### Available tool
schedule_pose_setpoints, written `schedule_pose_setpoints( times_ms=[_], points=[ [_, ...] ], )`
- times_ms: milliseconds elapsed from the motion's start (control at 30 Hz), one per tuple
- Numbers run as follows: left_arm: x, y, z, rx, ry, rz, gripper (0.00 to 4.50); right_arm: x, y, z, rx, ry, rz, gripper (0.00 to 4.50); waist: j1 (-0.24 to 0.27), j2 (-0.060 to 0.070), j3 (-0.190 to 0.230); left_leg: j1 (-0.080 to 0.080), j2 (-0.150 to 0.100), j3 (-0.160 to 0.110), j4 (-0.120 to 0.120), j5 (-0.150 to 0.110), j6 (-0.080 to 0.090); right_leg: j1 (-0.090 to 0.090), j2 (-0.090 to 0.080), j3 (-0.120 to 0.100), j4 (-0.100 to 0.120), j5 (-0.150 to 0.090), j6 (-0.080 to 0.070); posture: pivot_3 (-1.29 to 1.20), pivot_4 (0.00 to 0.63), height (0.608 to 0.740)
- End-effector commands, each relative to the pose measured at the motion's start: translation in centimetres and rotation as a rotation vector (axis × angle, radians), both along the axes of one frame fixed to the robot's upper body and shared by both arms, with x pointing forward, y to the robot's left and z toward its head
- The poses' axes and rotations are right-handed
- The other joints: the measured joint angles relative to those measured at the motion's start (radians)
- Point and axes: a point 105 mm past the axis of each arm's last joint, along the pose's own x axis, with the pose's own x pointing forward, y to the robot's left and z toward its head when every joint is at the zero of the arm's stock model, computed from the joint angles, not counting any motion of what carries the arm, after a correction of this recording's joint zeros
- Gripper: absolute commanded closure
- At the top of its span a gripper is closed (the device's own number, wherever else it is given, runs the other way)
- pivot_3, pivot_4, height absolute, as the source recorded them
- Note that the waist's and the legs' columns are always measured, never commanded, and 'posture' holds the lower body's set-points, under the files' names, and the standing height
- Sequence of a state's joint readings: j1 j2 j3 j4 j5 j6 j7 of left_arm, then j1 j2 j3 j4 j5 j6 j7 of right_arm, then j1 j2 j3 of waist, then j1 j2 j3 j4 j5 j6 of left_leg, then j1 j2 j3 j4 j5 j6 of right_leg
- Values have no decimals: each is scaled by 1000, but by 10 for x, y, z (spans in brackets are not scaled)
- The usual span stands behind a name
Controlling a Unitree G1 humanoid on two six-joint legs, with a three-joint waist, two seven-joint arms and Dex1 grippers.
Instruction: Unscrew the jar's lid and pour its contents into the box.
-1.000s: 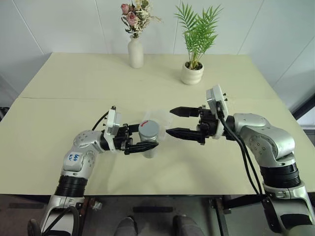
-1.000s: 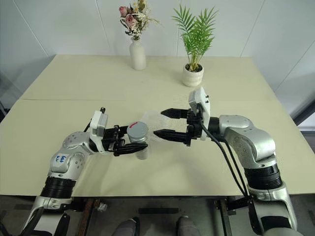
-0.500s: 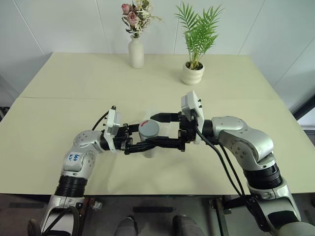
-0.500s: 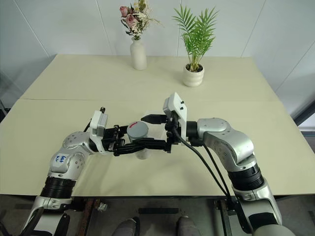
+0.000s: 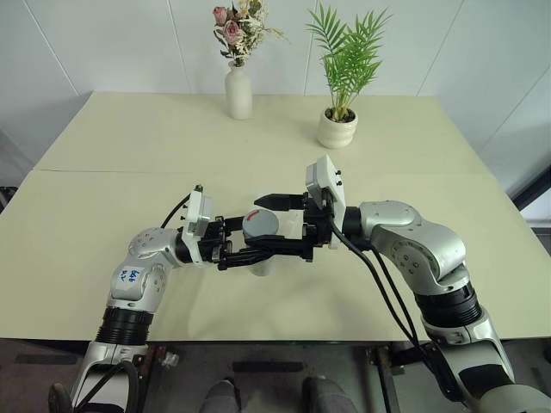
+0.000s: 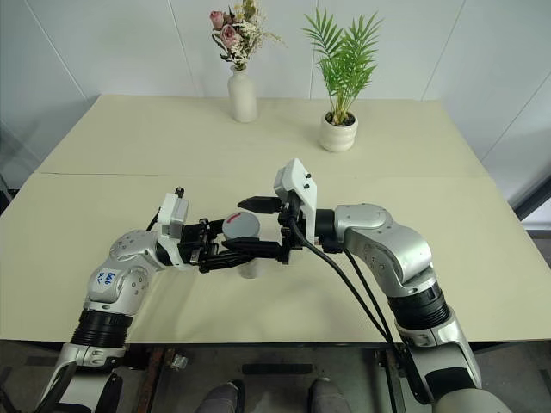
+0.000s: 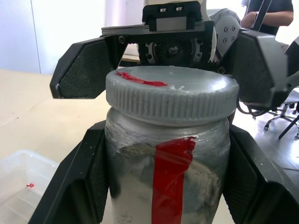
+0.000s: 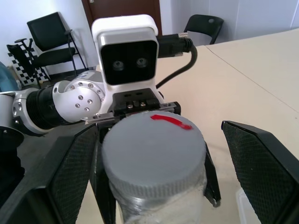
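A pale yellow-green table (image 5: 103, 198) runs out ahead of me to a white wall, with a white vase (image 5: 238, 91) of flowers and a potted plant (image 5: 336, 127) standing well apart from my work at its far edge.

Both my arms reach in over the near half and meet in the middle, forearms roughly level, the left pointing to my right and the right pointing to my left. Just behind them lies the clear box (image 7: 21, 186), on the table and hard to make out past my fingers.

My left gripper (image 5: 250, 244) is clamped on the jar (image 7: 166, 186), one finger pressed to each side of the clear body below the lid, holding it upright above the table with its red stripe facing my left wrist camera.

My right gripper (image 5: 282, 225) is spread wide, its two pads flanking the grey lid (image 8: 154, 151) at cap height with a gap on each side, touching nothing.

Inside the jar, I cannot make out the contents clearly.
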State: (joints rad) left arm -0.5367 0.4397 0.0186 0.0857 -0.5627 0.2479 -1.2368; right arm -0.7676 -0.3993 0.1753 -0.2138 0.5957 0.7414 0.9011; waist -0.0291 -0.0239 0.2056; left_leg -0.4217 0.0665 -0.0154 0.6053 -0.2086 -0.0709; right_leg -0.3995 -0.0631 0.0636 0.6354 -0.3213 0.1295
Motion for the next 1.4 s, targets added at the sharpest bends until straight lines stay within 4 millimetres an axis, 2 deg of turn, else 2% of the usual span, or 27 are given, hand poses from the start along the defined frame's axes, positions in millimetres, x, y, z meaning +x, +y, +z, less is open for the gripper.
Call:
schedule_pose_setpoints(
  times_ms=[33,433,833,1400],
  points=[
    [-6,-2,8,-18,-48,-17,1756,2,-6,14,25,-58,-19,53,0,0,0,0,0,0,0,0,0,0,0,0,0,0,0,0,150,740],
    [-5,-2,8,-17,-50,-20,1756,9,-24,18,25,-65,-70,53,0,0,0,0,0,0,0,0,0,0,0,0,0,0,0,0,150,740],
    [-5,-2,8,-15,-49,-21,1756,7,-30,15,18,-57,-65,53,0,0,0,0,0,0,0,0,0,0,0,0,0,0,0,0,150,740],
    [-5,-2,9,-16,-48,-20,1756,15,-41,14,14,-41,-101,53,1,0,0,0,0,0,0,0,0,0,0,0,0,0,0,0,150,740]
  ],
)
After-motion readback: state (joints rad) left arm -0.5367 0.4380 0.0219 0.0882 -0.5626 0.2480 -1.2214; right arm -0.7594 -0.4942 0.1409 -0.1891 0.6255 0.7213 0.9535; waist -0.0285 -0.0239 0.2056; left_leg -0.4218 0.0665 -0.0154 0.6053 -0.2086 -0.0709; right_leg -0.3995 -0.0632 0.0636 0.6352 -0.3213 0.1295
